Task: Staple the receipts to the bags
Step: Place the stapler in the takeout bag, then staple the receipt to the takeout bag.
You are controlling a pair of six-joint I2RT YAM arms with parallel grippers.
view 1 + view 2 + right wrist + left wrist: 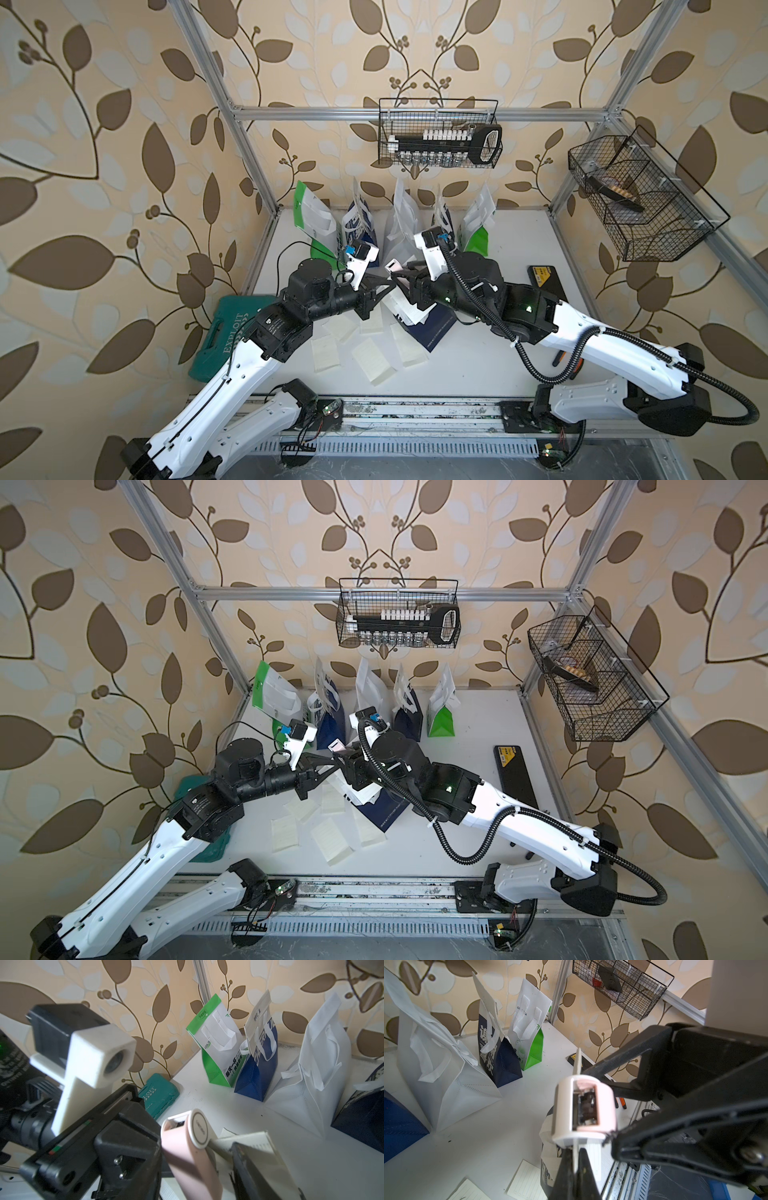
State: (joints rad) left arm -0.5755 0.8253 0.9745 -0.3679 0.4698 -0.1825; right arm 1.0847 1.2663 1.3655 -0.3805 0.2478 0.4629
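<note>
While five bags [316,224] stood seemingly bare across the upper middle in both top views and loose receipts [372,365] lay below centre, work looked barely begun. The left gripper [574,1159] was clenched on one receipt [255,1141] and the top of the hanging navy bag [434,332] at centre; the right gripper [598,1107], part-spread, clasped the pink stapler [584,1109] biting that sheet.

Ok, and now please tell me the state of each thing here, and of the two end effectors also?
stapler: held in the air, a thin white sheet passing through its mouth.
right end effector: half open around the stapler.
left end effector: shut, pinching that sheet and the top of the navy bag.
five bags at the back: standing upright.
navy bag: hanging from the left end effector.
loose receipts: lying flat, unattached.
teal case: closed.
</note>
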